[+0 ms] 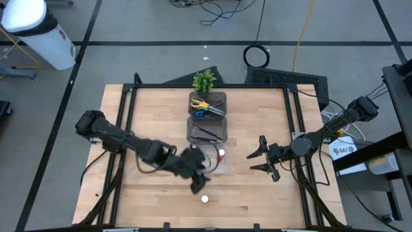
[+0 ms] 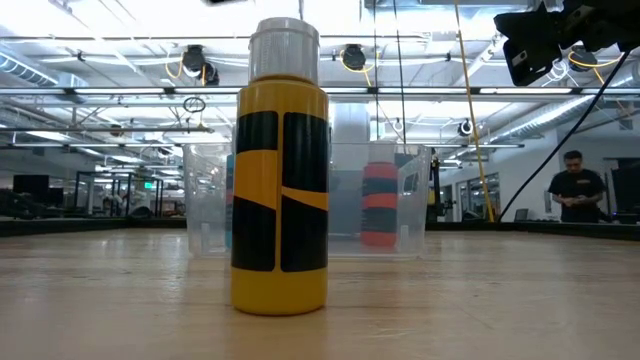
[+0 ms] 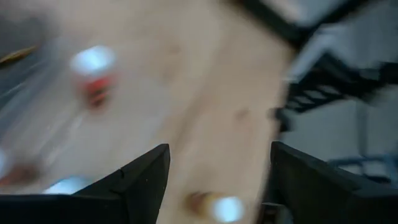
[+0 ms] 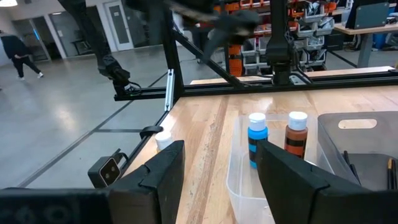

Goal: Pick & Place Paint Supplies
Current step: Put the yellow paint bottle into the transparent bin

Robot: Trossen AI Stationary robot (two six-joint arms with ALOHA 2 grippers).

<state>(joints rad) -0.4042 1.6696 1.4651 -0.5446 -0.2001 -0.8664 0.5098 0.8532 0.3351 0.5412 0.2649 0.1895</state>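
Note:
The pale yellow paint bottle point(image 1: 205, 198) point(image 2: 280, 170) stands upright on its base on the bare table, near the front edge. The red bottle point(image 1: 221, 154) point(image 2: 378, 205), the blue one point(image 4: 256, 140) and the brown one point(image 4: 296, 140) stand in the clear bin point(image 1: 215, 166). Scissors point(image 1: 206, 107) lie in the far dark bin, and paintbrushes point(image 1: 207, 132) in the middle one. My left gripper point(image 1: 198, 183) point(image 3: 217, 180) hovers open at the clear bin's near-left corner, just beyond the yellow bottle point(image 3: 214, 205). My right gripper point(image 1: 255, 156) point(image 4: 221, 180) waits open to the right of the clear bin.
A small potted plant point(image 1: 204, 80) stands at the table's far edge behind the bins. Black frame rails point(image 1: 129, 103) run along the table's sides. The wood to the left and right of the bin row is free. A person point(image 2: 575, 185) stands in the room beyond.

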